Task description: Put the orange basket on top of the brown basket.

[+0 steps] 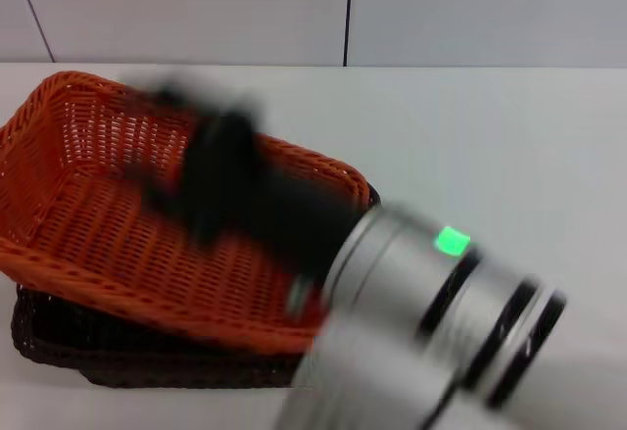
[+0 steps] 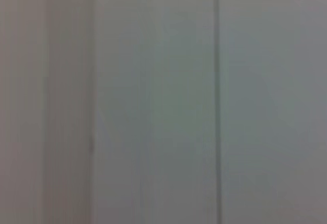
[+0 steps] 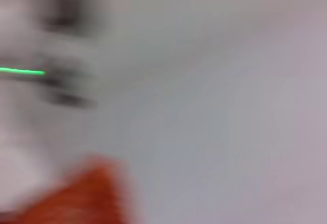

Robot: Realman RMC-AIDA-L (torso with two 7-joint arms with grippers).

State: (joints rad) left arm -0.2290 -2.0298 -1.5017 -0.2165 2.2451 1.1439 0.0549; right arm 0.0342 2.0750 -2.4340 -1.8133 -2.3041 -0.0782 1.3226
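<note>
The orange basket [image 1: 88,205] rests on top of the brown basket [image 1: 59,337] at the left of the table, skewed and tilted, so the brown one shows only along its near edge and at the right corner. My right arm reaches in from the lower right. Its black gripper [image 1: 186,126] is motion-blurred over the inside of the orange basket, and I cannot tell whether it touches it. A blurred orange patch, the orange basket [image 3: 87,198], shows in the right wrist view. My left gripper is out of view.
The white table [image 1: 490,136] stretches to the right of the baskets, up to a pale panelled wall [image 1: 196,9]. The left wrist view shows only that wall [image 2: 153,101]. A blurred grey shape with a green streak [image 3: 30,72] shows in the right wrist view.
</note>
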